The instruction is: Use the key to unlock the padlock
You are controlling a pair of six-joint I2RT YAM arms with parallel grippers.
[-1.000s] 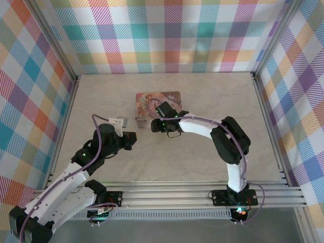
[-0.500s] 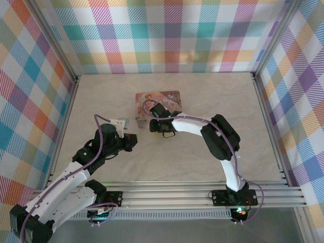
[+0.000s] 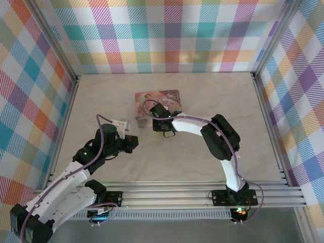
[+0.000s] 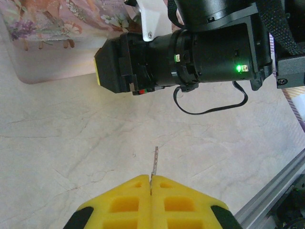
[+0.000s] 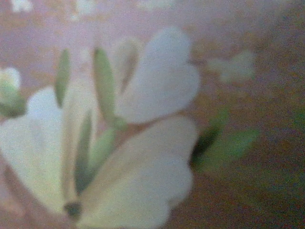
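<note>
Near the middle of the counter [image 3: 202,152] a pink box [image 3: 158,101] lies flat. The right tool [image 3: 152,123] sits at the box's near edge, pointing left. From above, its jaws are too small to read. The left wrist view shows it side-on: a black body with a green light and a yellow pad [image 4: 101,67] at its left end, just beside the box's near wall. Even there I cannot tell whether its jaws are spread or pressed together. The right wrist view gives a blurred close-up of the box's print, with white petals and green leaves on pink.

Nearer and further left, the left tool [image 3: 133,141] hangs over bare counter, apart from the right tool. Its own wrist view adds detail too fine for the top view. Two yellow fingers [image 4: 131,200] are pressed together, pinching the key [image 4: 155,162]. The key is a thin dark sliver that sticks out past the fingertips toward the right tool and stops well short of it.
</note>
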